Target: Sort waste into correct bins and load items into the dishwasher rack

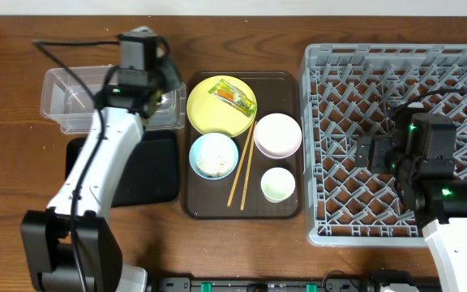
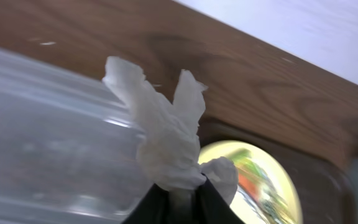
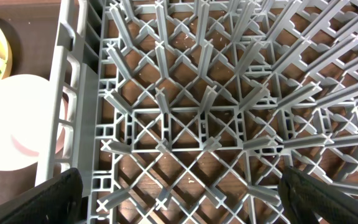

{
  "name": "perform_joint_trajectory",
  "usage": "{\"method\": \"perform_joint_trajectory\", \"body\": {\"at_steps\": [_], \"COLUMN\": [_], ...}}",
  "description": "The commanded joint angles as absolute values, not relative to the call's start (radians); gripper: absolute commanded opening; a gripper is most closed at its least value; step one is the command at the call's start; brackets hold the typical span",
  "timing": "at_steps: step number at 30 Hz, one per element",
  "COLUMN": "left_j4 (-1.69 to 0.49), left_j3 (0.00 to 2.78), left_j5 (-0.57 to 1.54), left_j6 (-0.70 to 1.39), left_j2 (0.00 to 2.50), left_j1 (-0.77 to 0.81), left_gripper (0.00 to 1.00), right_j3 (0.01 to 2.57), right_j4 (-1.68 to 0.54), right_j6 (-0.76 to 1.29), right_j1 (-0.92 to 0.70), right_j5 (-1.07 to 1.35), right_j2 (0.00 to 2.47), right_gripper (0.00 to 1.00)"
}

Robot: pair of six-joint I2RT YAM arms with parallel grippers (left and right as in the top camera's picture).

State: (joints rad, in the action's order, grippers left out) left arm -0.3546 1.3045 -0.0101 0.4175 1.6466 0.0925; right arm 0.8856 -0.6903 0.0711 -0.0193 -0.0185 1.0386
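Observation:
My left gripper (image 2: 179,204) is starting to open on crumpled white tissue (image 2: 163,140), held over the right end of the clear tub (image 1: 63,101); the overhead view hides the fingers under the wrist. The black tray (image 1: 148,174) lies in front of the tub. The yellow plate (image 1: 209,109) carries the yellow-green wrapper (image 1: 233,96). The light blue bowl (image 1: 213,146) holds rice scraps (image 1: 213,165). The white bowl (image 1: 278,135), pale cup (image 1: 277,184) and chopsticks (image 1: 243,166) sit nearby. My right gripper (image 3: 179,193) is open and empty above the grey rack (image 1: 331,81).
The dishes all sit on a brown serving tray (image 1: 193,207) between the bins and the rack. The rack's upright pegs (image 3: 204,118) stand directly under my right gripper. The plate also shows in the left wrist view (image 2: 272,180).

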Motion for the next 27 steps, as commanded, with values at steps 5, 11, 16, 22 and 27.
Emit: {"method": "perform_joint_trajectory", "body": {"at_steps": [5, 11, 16, 22, 27], "left_j4": [-0.355, -0.323, -0.308, -0.25, -0.174], "left_j3": [1.306, 1.306, 1.306, 1.306, 1.306], "left_j5": [-0.051, 0.117, 0.135, 0.139, 0.172], "left_j6": [0.477, 0.478, 0.5, 0.673, 0.764], "left_j2": [1.69, 1.678, 1.726, 1.84, 1.93], "left_j1": [0.038, 0.075, 0.184, 0.293, 0.347], "left_gripper": [0.52, 0.54, 0.55, 0.55, 0.54], "right_j3": [0.911, 0.911, 0.911, 0.911, 0.911], "right_j4": [-0.688, -0.688, -0.688, -0.688, -0.689], "right_j6": [0.077, 0.077, 0.078, 0.077, 0.077], "right_j1": [-0.026, -0.026, -0.026, -0.026, -0.026], "right_j5": [-0.025, -0.025, -0.025, -0.025, -0.025], "right_j2": [1.032, 1.032, 1.032, 1.032, 1.032], "right_gripper": [0.99, 0.99, 0.99, 0.99, 0.99]}}
